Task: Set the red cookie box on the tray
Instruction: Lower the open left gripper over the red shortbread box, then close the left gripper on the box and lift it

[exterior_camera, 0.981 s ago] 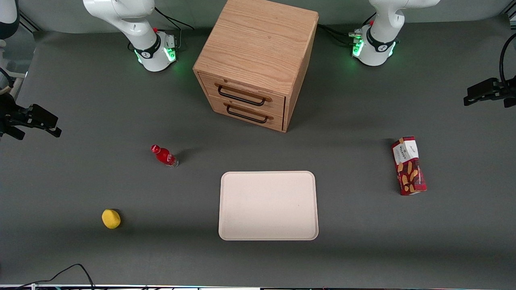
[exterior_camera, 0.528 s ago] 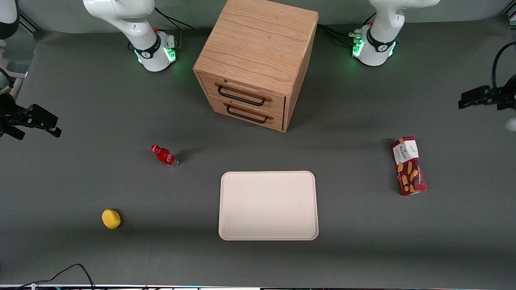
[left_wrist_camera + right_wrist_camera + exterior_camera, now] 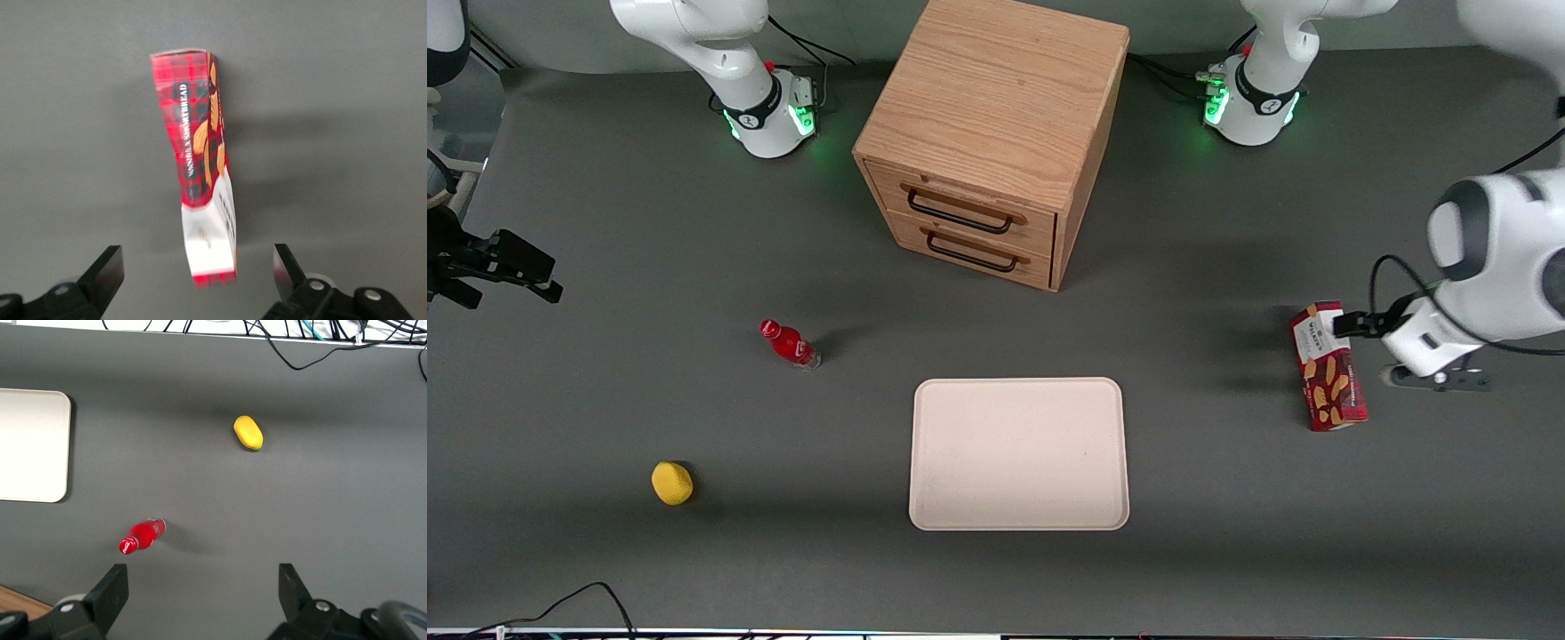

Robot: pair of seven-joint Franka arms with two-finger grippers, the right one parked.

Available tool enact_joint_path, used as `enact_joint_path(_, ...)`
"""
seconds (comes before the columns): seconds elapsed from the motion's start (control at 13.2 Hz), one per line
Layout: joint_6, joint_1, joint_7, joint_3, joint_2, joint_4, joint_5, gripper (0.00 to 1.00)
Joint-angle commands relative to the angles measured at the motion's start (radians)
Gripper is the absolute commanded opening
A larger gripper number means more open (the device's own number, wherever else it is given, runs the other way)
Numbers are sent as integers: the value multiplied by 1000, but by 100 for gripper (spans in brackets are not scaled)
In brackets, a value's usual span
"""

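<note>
1. Cookie box: the long, narrow dark-red cardboard cookie box (image 3: 1328, 365) lies flat on the dark grey counter (image 3: 605, 400) toward the working arm's end, well apart from the flat cream-white rectangular tray (image 3: 1018, 454).
2. Gripper (image 3: 198, 273): it hangs above the box's white label end; its black fingers (image 3: 107, 270) are spread wide apart, one on each side of the box, touching nothing.
3. Nearby: a wooden two-drawer cabinet (image 3: 996, 133) stands farther from the front camera than the tray.
4. Toward the parked arm's end lie a small red bottle (image 3: 789, 343) and a yellow lemon-shaped object (image 3: 671, 483).
</note>
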Motion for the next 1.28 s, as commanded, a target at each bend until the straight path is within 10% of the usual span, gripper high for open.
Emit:
enact_joint_path(0.0,202,-6,45,9,53,-102,10,100)
enact_joint_path(0.08,239,-3,50,9,76,-113,4,66)
enact_joint_path(0.15,249,0,50,9,90,-116,-2,4)
enact_joint_path(0.75,211,1,45,9,51,-82,-36,0)
enact_joint_path(1.21,-558,0,30,38,-17,529,-36,0)
